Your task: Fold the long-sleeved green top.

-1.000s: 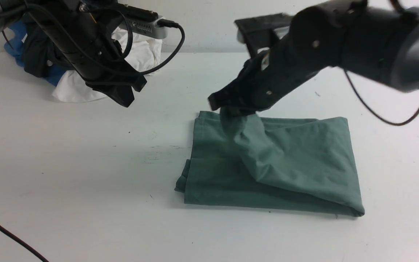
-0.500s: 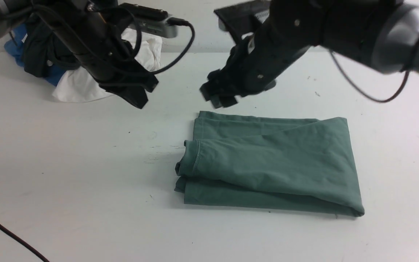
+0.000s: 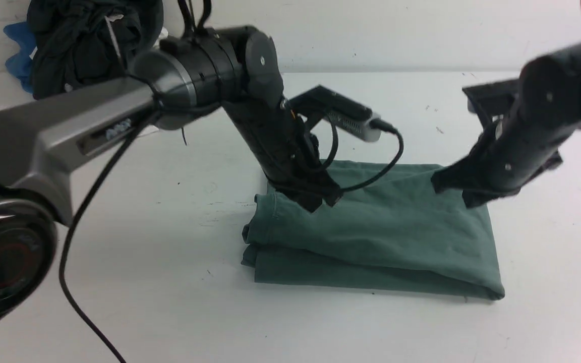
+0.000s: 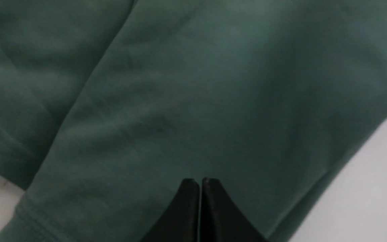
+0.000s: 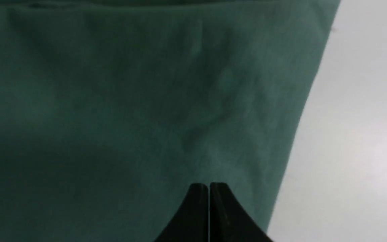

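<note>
No writing is legible anywhere. The folded green long-sleeved top [image 3: 381, 237] lies on a white table [image 3: 119, 282] before a white wall. The left gripper [image 3: 321, 199] and right gripper [image 3: 452, 191] are both pinched closed above it, holding nothing.

Front overview; wrist close-ups sharing green top [image 3: 386, 237]

Left arm [image 3: 270, 131] hides the green long-sleeved top's [image 3: 396, 237] far corner.
</note>
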Available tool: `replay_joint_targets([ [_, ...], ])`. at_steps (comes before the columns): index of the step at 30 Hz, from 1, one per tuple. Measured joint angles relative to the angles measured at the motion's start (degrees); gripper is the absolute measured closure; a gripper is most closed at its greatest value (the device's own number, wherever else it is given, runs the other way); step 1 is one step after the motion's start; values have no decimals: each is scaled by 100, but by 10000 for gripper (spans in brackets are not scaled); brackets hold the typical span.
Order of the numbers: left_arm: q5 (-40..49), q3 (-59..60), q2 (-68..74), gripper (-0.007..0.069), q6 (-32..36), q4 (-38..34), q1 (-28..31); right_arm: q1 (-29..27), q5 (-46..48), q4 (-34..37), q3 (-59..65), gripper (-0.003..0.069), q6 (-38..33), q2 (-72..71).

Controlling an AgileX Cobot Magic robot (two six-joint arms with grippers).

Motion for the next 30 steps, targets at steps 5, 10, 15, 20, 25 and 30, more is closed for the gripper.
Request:
replay_joint_targets([
  [5,145,-17,620,632,-311,1,69,-112,-819,350,378,673,-282,595],
  [10,202,-113,715,632,-676,11,147,-124,-887,760,-55,672,-723,983],
  [15,202,-118,721,632,-798,28,334,-189,-770,1629,-624,672,-1437,1299],
  [20,171,-118,710,632,-763,-46,534,-196,-702,2193,-973,673,-1736,1473],
  [25,189,-32,409,632,-600,269,585,-156,-204,2339,-1208,673,-1895,1407],
  [30,502,18,-1051,631,-523,850,685,-151,-46,2091,-1235,673,-1961,164],
])
